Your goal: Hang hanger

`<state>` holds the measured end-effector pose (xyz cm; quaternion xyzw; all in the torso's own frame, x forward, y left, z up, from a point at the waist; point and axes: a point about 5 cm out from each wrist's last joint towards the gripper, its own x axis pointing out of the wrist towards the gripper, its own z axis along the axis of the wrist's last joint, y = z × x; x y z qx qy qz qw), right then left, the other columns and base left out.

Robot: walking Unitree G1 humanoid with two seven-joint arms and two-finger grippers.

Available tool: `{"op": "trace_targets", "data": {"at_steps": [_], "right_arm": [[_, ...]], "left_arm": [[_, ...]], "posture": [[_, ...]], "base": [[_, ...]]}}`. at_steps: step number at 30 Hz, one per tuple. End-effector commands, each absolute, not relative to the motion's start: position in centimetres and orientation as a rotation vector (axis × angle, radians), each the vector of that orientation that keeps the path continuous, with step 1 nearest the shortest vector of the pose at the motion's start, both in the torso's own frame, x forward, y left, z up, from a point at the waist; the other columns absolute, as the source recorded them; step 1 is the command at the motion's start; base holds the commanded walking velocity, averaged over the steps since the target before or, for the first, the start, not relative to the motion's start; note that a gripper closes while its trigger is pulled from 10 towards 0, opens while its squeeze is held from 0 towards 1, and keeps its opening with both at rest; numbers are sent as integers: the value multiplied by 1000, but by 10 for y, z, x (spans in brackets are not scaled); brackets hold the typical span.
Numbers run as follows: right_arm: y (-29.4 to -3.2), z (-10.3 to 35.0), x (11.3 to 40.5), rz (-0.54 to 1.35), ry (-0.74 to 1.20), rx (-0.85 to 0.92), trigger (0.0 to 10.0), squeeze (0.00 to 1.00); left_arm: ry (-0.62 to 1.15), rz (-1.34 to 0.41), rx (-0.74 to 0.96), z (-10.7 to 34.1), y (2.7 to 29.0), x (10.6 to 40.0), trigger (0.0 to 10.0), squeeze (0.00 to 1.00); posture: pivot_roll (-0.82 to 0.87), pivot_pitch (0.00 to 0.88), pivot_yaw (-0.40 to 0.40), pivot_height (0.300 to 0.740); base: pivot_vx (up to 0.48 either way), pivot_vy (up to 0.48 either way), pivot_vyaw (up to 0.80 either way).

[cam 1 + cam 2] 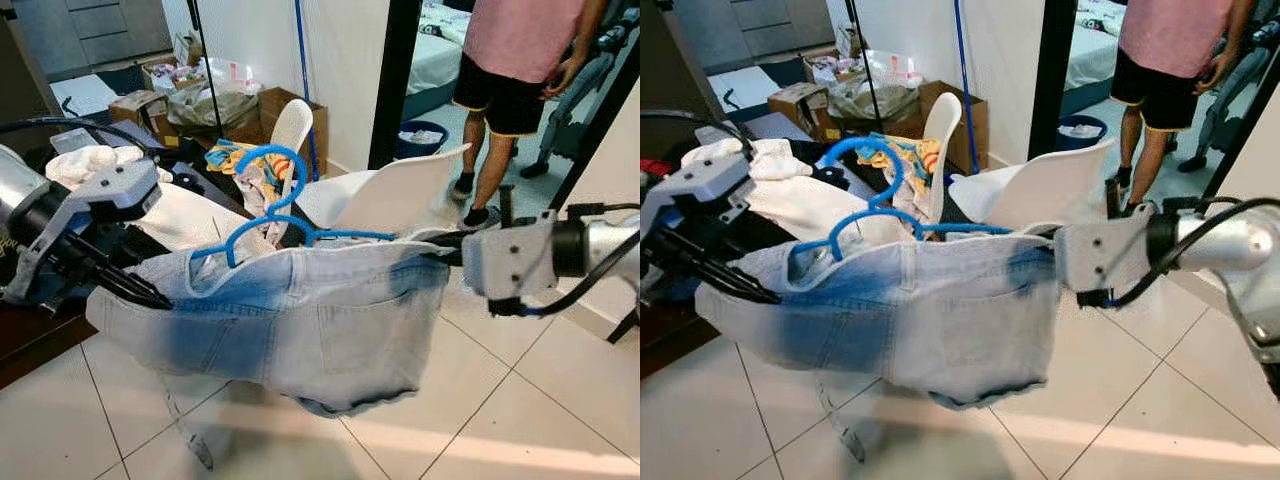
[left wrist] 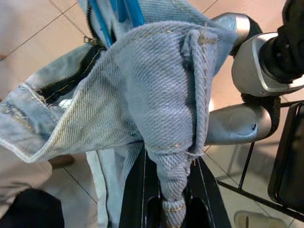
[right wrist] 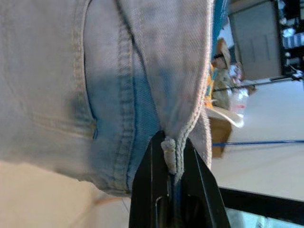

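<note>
Denim shorts (image 1: 300,320) stretched between left gripper (image 1: 160,298) and right gripper (image 1: 452,250); hanger (image 1: 290,225) inside waistband, hook above; chair (image 1: 390,195) behind; person (image 1: 510,90) beyond right gripper.

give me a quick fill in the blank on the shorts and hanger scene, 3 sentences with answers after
1. The left gripper and right gripper each pinch one end of the denim shorts' ____.
2. The hanger threaded through the shorts is ____ in colour.
3. The person standing in the doorway wears a ____ top and black shorts.

Missing words: waistband; blue; pink
</note>
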<state>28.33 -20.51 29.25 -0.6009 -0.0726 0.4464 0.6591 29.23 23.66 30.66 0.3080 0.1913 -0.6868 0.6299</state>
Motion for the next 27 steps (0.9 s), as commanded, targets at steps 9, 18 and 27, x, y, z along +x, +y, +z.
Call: {"op": "trace_targets", "data": {"at_steps": [9,18,27], "right_arm": [[-213,310,300,812,-284,-1559,0,0],[-212,302,298,918,-238,-1472,0,0],[-215,266,283,1136,-26,-1291,0,0]], "left_arm": [[525,-1609,709,303,248,279,10000,0],[540,-1620,714,297,248,279,10000,0],[366,-1568,727,321,247,292,10000,0]], "posture": [[-10,31,24,740],[-17,37,22,740],[-19,41,17,740]], "base": [[0,0,0],[0,0,0],[0,0,0]]}}
